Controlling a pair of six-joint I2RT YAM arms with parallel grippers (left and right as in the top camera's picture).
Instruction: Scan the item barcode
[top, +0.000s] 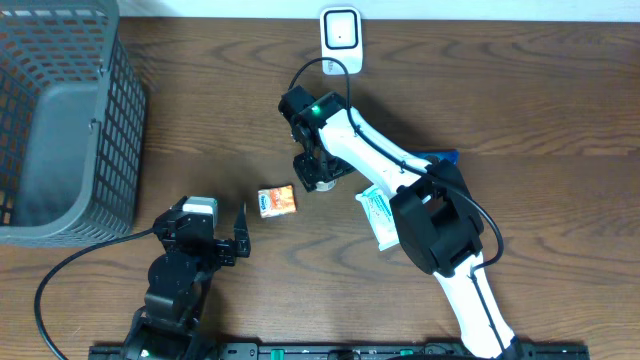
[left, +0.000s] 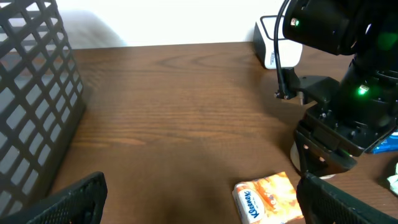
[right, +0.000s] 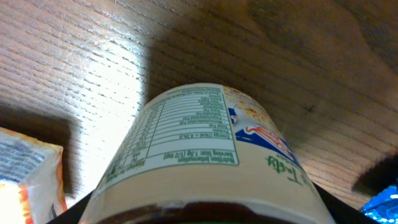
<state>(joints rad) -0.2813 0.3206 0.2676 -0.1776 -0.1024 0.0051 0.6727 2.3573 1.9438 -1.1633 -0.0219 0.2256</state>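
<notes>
right hand (top: 318, 181) straddles a white cylindrical plastic tub (right: 205, 155); clamped or not, cannot tell. likely light, stiff, slick: pinch mid-wall.

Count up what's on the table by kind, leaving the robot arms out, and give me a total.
Grey mesh basket: 1
Barcode scanner: 1
Orange tissue pack: 1
Labelled tub: 1
White and teal packet: 1
Blue item, partly hidden: 1
Total: 6
</notes>
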